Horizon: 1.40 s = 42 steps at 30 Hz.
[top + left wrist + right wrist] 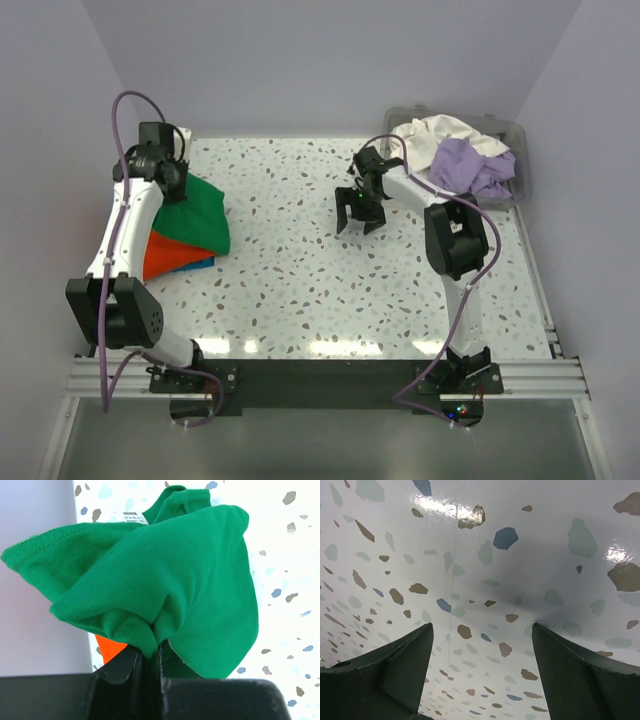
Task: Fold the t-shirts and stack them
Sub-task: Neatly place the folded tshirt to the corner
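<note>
Black left gripper [150, 652] pinches the bright green cloth t-shirt [190, 580] between its fingers; right gripper [482, 626] spreads its fingers wide over speckled tabletop [495, 570].

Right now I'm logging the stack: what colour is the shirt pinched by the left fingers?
Bright green t-shirt, best seen in the left wrist view.

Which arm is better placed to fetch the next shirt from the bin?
Right. The right end effector hangs open and empty near the bin; the left end effector is shut on the green t-shirt across the table.
</note>
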Each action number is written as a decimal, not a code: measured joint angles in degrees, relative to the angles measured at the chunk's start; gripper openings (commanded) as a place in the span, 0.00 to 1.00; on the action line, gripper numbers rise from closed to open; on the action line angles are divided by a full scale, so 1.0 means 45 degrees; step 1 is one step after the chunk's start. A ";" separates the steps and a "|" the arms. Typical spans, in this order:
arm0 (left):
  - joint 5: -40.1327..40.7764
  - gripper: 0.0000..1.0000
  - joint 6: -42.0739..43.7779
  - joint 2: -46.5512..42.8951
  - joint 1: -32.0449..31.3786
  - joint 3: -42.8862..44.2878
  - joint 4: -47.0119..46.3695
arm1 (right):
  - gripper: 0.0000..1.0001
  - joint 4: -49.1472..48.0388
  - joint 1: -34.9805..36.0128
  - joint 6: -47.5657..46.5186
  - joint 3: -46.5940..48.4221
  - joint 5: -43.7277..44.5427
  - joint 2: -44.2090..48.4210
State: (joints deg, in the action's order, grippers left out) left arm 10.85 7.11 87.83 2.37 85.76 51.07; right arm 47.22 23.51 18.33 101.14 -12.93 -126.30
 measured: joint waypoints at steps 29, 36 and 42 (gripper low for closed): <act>0.0141 0.10 -0.0146 0.0083 0.3152 -0.3453 -0.2827 | 0.83 -0.0160 0.0024 -0.0126 -0.0233 -0.0753 -0.0029; 0.1457 1.00 -0.0772 0.0097 0.3672 -0.3512 -0.2832 | 0.84 -0.0097 0.0024 -0.0432 -0.0272 -0.0787 0.0063; 0.1894 1.00 -0.1520 0.0097 0.4299 -0.3215 -0.2696 | 0.84 -0.0092 0.0024 -0.0563 -0.0578 -0.0767 0.0831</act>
State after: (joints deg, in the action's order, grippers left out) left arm 19.38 0.27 88.27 21.71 71.29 38.94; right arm 46.81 23.62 15.79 98.54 -16.38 -122.56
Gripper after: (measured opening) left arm 0.997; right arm 0.837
